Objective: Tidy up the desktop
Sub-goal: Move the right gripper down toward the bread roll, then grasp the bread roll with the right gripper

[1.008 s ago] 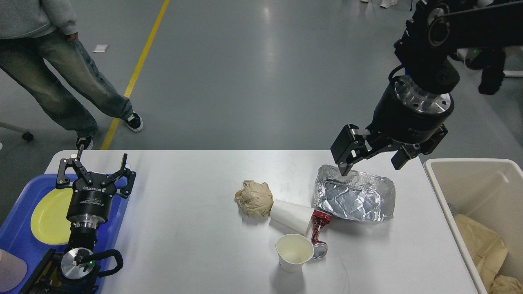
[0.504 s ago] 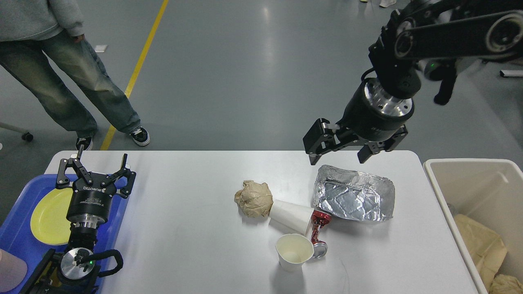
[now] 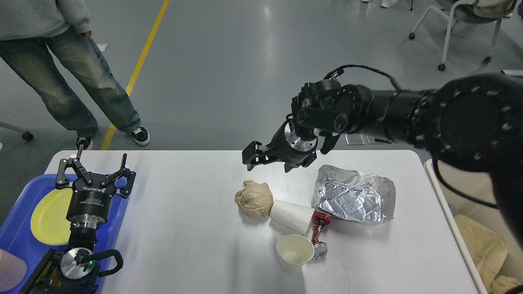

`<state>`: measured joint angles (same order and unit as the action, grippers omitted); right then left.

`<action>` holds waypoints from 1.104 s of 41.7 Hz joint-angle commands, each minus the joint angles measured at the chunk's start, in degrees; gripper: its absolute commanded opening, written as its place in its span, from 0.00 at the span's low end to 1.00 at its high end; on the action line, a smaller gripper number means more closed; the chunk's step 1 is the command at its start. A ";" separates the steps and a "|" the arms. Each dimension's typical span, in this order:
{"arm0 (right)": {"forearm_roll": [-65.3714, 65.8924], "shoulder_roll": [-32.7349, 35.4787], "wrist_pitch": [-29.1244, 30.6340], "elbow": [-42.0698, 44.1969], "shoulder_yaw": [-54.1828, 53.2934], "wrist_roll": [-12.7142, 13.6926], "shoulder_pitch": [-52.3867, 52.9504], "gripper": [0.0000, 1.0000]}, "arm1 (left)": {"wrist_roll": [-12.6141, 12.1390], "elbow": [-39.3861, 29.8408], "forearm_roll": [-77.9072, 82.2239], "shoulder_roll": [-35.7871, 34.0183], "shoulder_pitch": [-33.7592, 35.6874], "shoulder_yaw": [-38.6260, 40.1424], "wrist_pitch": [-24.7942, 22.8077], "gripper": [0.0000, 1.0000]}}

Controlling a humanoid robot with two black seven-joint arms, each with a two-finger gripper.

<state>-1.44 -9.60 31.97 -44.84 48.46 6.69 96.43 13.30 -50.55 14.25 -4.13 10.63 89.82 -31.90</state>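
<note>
The desktop [image 3: 184,228] runs lengthwise left-right — left end effector [image 3: 96,169] spread, right end effector [image 3: 267,161] also spread, both empty.

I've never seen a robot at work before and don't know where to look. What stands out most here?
The big black right arm catches the eye first, reaching in from the right with its gripper open above a little heap of rubbish mid-desktop: a crumpled brown paper ball, two white paper cups, a crushed red can and a shiny foil tray. At far left, the left gripper hangs open over a blue tray holding a yellow plate.
</note>
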 commanded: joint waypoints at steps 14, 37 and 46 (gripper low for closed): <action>8.12 -2.09 -17.29 3.79 -4.86 -0.98 -14.77 1.00 | -0.02 0.02 -0.01 0.00 0.00 0.00 0.00 0.96; 26.57 -1.38 -33.99 1.77 -8.91 -3.00 -28.57 0.99 | -0.02 0.02 -0.01 0.00 0.00 0.00 0.00 0.96; 27.19 -1.30 -38.12 1.33 -9.35 -3.00 -29.01 0.99 | 0.06 0.02 -0.01 0.00 0.00 0.00 0.00 0.96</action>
<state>25.55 -10.98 -4.42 -43.46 39.17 3.69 67.72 13.29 -50.53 14.24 -4.13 10.63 89.82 -31.90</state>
